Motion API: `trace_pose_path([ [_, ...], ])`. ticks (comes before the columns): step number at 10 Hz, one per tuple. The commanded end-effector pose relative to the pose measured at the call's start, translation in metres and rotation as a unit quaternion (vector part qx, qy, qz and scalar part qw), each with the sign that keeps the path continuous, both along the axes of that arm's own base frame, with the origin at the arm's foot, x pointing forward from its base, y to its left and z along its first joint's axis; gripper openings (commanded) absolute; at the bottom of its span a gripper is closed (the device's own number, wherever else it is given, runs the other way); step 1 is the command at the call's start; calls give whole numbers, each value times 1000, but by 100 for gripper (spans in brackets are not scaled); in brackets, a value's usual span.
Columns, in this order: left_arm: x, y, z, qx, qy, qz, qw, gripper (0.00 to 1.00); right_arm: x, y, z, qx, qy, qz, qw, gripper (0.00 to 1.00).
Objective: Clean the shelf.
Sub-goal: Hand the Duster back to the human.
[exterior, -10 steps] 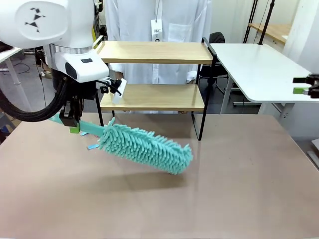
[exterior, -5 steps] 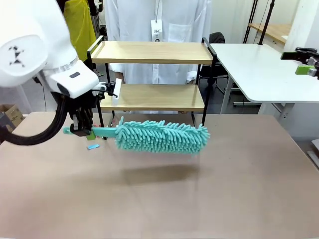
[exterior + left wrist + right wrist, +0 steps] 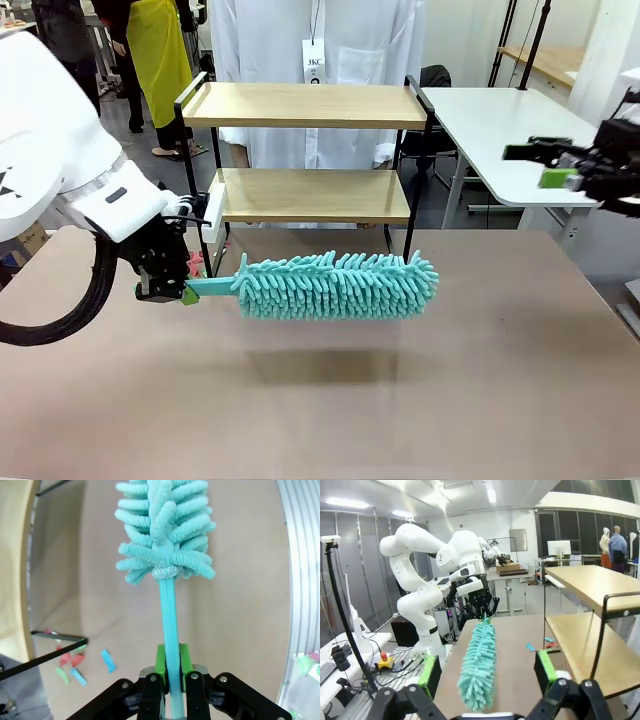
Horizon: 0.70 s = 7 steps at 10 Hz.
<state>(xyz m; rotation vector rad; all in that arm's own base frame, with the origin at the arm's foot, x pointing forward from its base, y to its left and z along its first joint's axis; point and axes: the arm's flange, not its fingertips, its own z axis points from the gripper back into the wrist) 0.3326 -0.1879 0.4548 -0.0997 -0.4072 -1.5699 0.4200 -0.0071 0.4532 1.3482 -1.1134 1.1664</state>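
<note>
The shelf stands at the table's far middle, two light wooden boards in a black frame; it also shows in the right wrist view and at the left wrist view's edge. A teal fluffy duster hangs level above the table, in front of the lower board. My left gripper is shut on its thin teal handle, green pads pinching it. My right gripper hovers high at the right, open and holding nothing, looking along the duster.
Small coloured scraps lie on the table by the shelf's left leg. A person in a white coat stands behind the shelf. A white table stands at the back right.
My left gripper has turned the duster from a downward tilt to level and carried it right, closer to the shelf. My right gripper has come in from the right edge.
</note>
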Motion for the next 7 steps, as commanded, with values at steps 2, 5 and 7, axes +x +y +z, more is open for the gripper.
trace_pose_path([
  [2,-2,14,-21,-61,-15,-11,998,13,5,38,-10,-25,-17,-64,998,100],
  [5,10,5,1,-32,-10,0,999,13,2,27,-11,-23,-1,-28,999,100],
  [7,10,5,1,-32,-10,0,999,13,6,31,-14,-31,-3,-39,999,100],
])
